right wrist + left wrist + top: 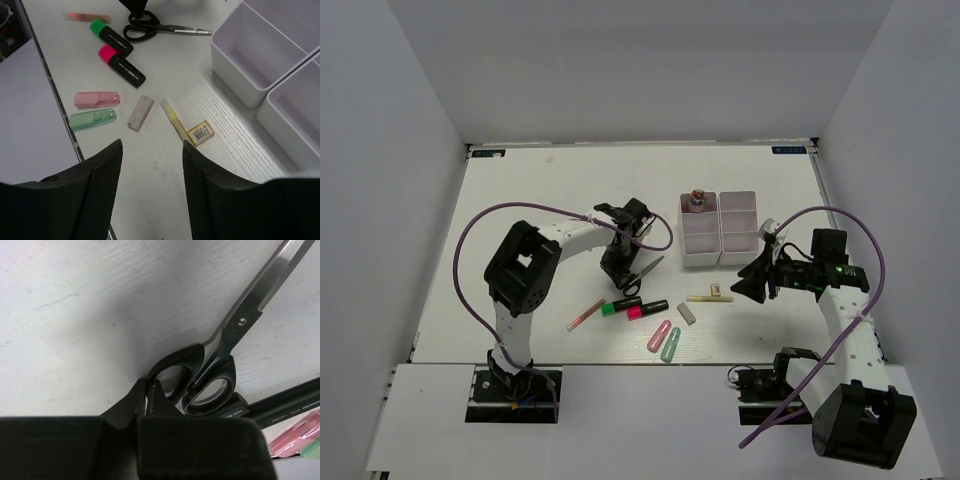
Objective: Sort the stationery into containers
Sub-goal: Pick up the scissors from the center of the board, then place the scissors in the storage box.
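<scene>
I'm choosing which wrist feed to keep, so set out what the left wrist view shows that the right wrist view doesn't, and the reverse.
Left wrist only: a close view of the tips of the left end effector, shut beside a handle loop of the scissors. Right wrist only: the open right end effector, the containers, pink pen, grey eraser, yellow pen, and the coloured ends of the green highlighter and pink highlighter. Both: the scissors, a black highlighter barrel, the pink eraser and green eraser.
</scene>
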Controlling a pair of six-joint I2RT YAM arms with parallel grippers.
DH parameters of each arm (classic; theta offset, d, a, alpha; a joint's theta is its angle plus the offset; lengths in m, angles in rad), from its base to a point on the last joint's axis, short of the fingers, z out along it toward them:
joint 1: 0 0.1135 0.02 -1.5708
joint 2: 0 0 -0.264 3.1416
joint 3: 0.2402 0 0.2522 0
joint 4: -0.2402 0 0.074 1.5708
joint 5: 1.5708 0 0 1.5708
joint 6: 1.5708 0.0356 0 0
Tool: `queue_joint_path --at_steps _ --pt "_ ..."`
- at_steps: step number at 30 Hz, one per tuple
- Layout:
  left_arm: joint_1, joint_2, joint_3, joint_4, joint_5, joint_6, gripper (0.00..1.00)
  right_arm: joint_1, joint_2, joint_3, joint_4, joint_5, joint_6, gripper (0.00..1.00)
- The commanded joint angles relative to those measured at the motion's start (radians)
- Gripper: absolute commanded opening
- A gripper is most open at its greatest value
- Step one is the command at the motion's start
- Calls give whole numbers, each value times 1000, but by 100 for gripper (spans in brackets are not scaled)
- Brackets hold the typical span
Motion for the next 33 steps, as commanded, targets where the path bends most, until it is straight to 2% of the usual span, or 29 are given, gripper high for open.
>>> queue_joint_path --at_steps 1,9,21,26,28,30,31,33 --pt "-2 13 -7 11 7 -17 0 -8 -5 3 -22 -33 -21 55" --pt "69 -128 39 27 168 -75 0 -19 -2 2 -22 -41 -24 56" --pt "82 -258 137 -16 153 -31 0 -22 -6 3 -30 -49 -28 58" --pt "73 -278 219 -32 256 -73 0 -22 -8 7 -30 -46 -25 59" --pt "34 -269 299 -103 189 -16 0 -25 -6 5 -30 -44 -24 59" --pt "7 -222 358 -159 47 32 0 -28 -9 7 -30 -46 -25 59" --pt "-14 -208 443 -215 26 93 0 -26 -14 5 -30 -47 -22 59" --pt "-28 -165 514 -289 -55 132 0 -29 -11 7 -25 -47 -21 59"
